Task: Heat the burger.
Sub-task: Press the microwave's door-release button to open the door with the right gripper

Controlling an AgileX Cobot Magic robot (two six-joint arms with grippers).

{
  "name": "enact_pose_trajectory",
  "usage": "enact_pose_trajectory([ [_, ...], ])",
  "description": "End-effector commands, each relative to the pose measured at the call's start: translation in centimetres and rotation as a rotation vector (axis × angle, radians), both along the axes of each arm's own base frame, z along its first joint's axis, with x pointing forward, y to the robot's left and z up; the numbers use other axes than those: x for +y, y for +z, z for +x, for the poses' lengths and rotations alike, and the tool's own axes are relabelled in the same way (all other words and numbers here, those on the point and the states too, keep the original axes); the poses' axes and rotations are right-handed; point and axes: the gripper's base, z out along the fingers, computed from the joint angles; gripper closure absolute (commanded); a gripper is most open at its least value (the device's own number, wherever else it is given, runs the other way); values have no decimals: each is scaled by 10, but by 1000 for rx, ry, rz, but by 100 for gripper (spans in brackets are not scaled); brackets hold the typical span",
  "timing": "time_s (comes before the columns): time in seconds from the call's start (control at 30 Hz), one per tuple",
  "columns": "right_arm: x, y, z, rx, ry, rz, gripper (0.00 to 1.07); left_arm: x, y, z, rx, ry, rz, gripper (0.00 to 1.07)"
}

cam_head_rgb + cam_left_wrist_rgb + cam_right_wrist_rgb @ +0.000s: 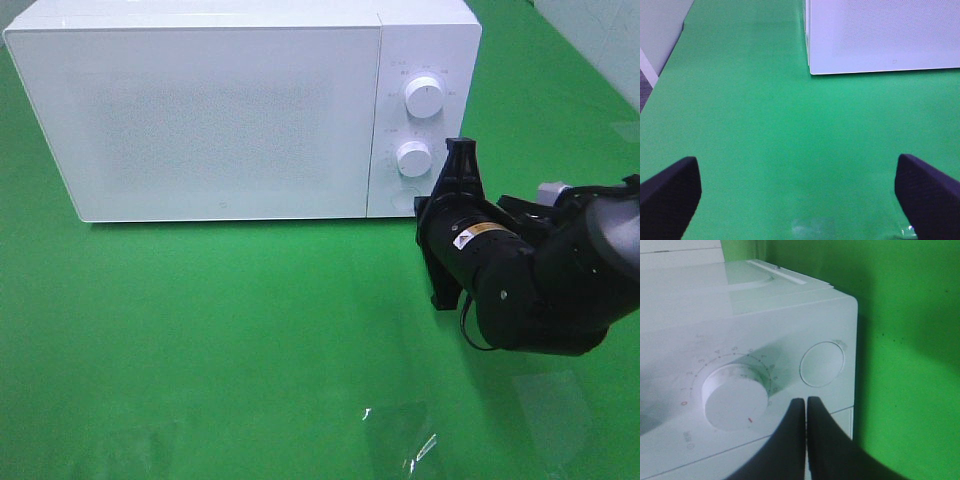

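I saw the microwave (200, 110) shut and no burger, so I judged it loaded. My right gripper (462, 150), fingers together, sat at the lower dial (414, 158); my left gripper (799, 192) gaped empty.

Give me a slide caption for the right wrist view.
Shut right hand pointing at the microwave panel, between its dial and round button.

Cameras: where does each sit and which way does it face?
Exterior high: mounted high, looking down on the microwave and table; shows the right arm, right pincer shut by the lower knob.
Left wrist: on the left arm, facing across the table to the microwave's corner; open left pincer shows.
Right wrist: on the right arm, close on that knob and a round button, past its pincer.
Shared: microwave in all three.
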Motion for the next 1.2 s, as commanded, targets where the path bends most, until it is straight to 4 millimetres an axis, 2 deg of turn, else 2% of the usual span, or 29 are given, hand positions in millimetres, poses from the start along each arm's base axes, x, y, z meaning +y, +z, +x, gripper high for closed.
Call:
enact_pose_trajectory([
  [0.03,1,-1,9,-1,7,0,107,0,1,-1,-19,8,-7,9],
  [0.27,5,-15,26,44,9,-13,107,0,1,-1,-19,8,-7,9],
  [0.6,10,-23,41,40,0,-13,107,0,1,-1,-19,8,-7,9],
  [0.8,0,-18,57,6,-41,-4,107,0,1,-1,-19,8,-7,9],
  [0.9,0,-17,58,0,-40,-3,107,0,1,-1,-19,8,-7,9],
  [1.13,0,-6,63,-107,-62,10,107,0,1,-1,-19,8,-7,9],
  [1.2,-2,3,65,-196,-82,13,107,0,1,-1,-19,8,-7,9],
])
